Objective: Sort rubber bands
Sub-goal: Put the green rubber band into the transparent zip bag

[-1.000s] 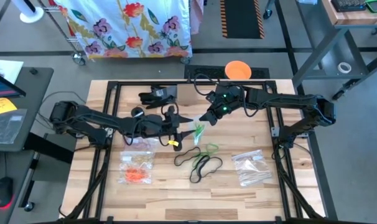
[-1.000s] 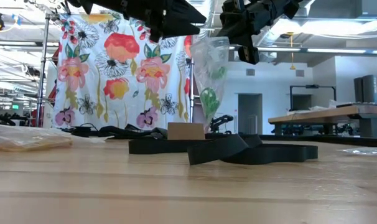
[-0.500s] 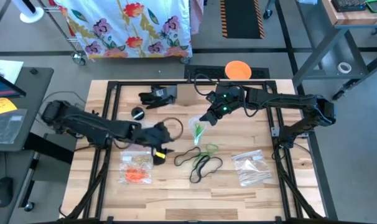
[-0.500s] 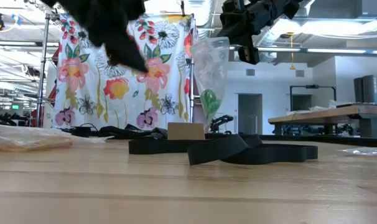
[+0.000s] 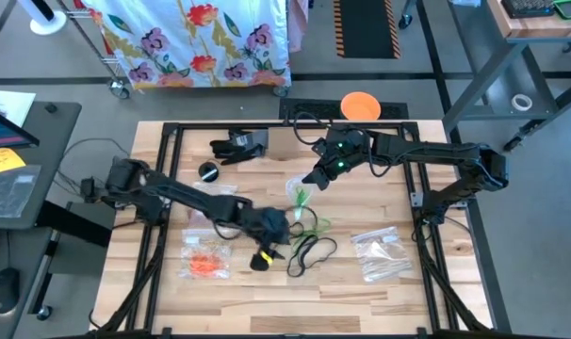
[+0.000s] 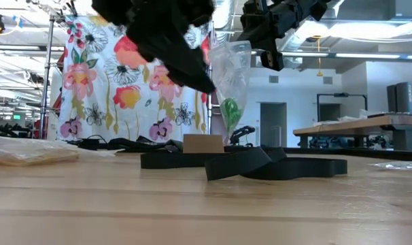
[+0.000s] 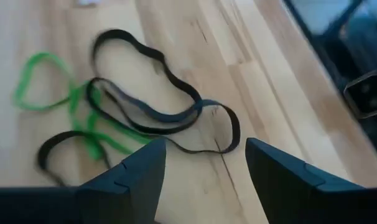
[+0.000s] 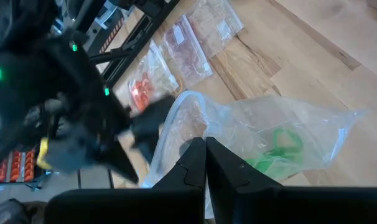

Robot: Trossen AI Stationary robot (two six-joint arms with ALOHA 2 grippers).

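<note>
My left gripper (image 5: 267,256) hangs with its two dark fingers (image 7: 129,177) spread wide and empty just above the loose tangle of thin black rubber bands (image 7: 157,109) and bright green rubber bands (image 7: 58,99) lying on the pale wooden tabletop (image 5: 361,287). My right gripper (image 5: 314,179) is pinched shut on the rim of a clear plastic zip bag (image 6: 230,78), holding it up off the table with a few green loops (image 8: 275,146) already inside. To do this pick well, I judge I should come straight down over a single green strand where it lies apart from the black ones, close gently, and lift slowly so no black loop drags along. Other clear bags lie flat on the wood: one with orange bands (image 5: 206,265) near my left arm, one with pale contents (image 5: 380,254) on the right. Beyond the table hangs a flowered cloth (image 6: 131,75), with workbenches farther back.
</note>
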